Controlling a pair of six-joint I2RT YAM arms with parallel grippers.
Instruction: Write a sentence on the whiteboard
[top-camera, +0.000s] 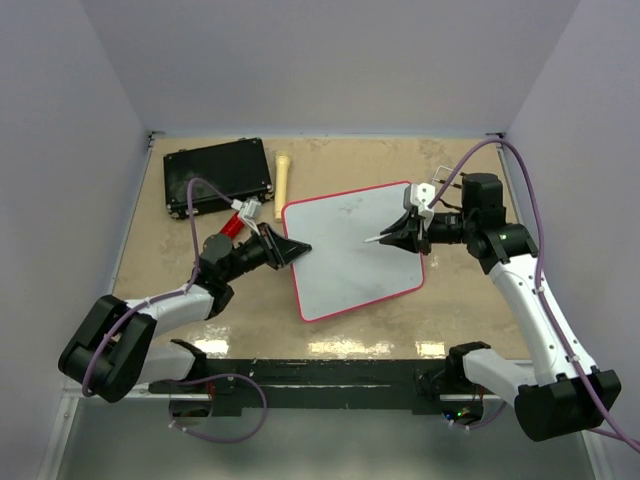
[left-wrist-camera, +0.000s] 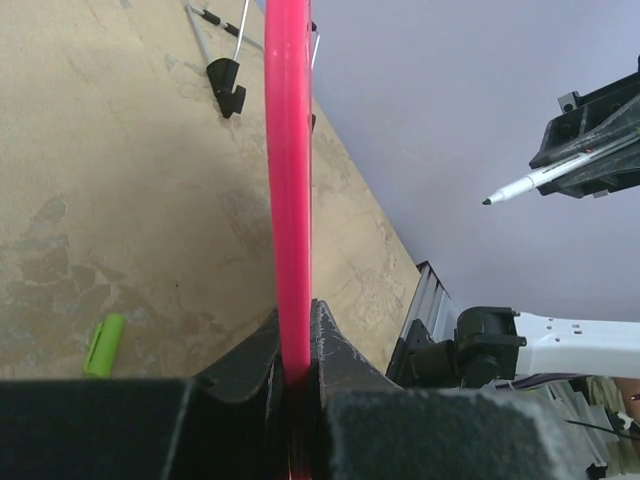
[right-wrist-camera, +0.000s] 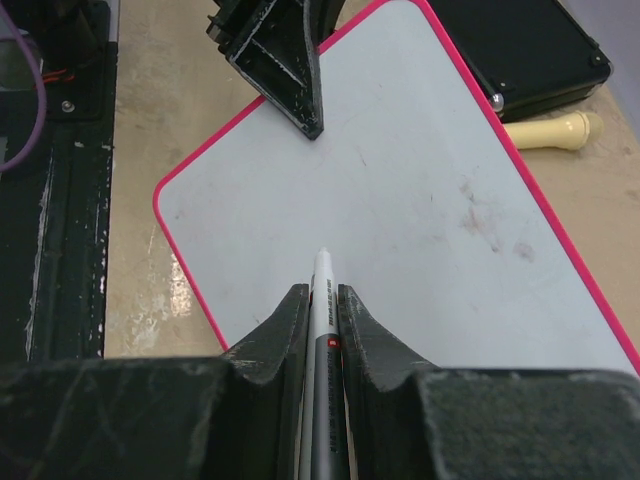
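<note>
Left arm reaches low across the worktop (top-camera: 470, 300), its left claw (top-camera: 290, 247) clenched on the left rim of the whiteboard (top-camera: 350, 270). Right arm bends inward. Its right claw (top-camera: 400, 235) grasps a marker (top-camera: 378, 238), tip pointing left, above the board's middle. The board sits mid-worktop, slightly skewed; its long axis is unclear.

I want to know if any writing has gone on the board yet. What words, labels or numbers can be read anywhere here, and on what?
No text here can be read.
whiteboard: no writing, only faint grey smudges.
marker: small marks on the barrel, too small and blurred to read.
black case: no label shows.
</note>
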